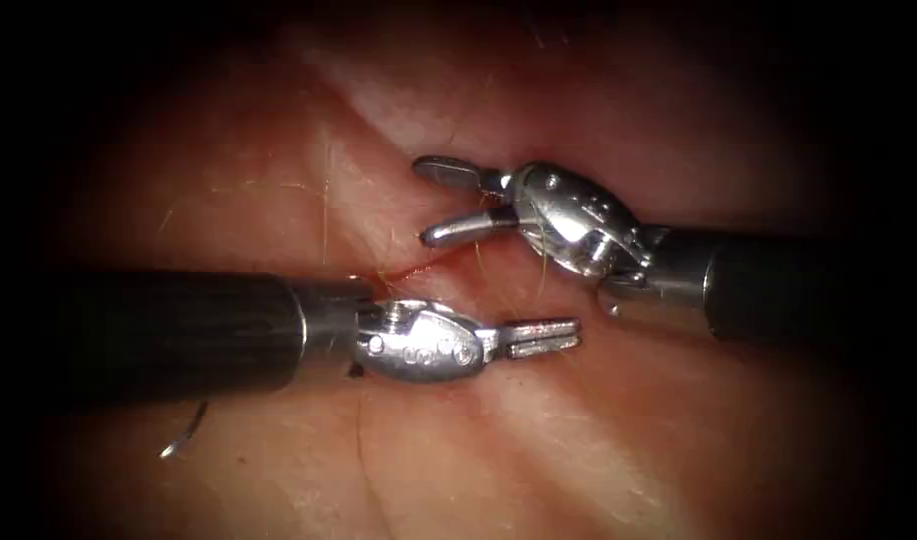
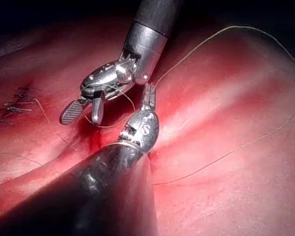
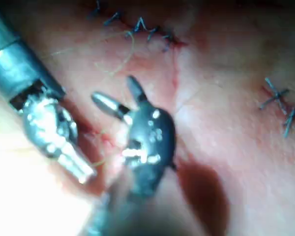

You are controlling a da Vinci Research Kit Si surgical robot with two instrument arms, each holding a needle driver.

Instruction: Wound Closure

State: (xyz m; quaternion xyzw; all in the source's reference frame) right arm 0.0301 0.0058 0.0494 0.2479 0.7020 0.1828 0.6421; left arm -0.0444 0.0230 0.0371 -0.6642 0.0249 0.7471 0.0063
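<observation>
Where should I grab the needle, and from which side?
Grip the needle on its curved body, behind the exposed end, coming from that free side. It lies on the tissue left of the cut, partly under the left shaft. The left hand holds thread; the right hand is open and empty.

Right tool (image 1: 428,205) gapes empty; left tool (image 1: 576,335) closed; needle (image 1: 183,438) lies on tissue (image 1: 598,440).

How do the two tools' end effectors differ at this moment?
The right end effector has its jaws spread wide, empty, above the cut; the left end effector has its jaws nearly shut, with thread between them. The right points toward picture left, the left toward picture right. Neither holds the needle, which lies on the tissue.
</observation>
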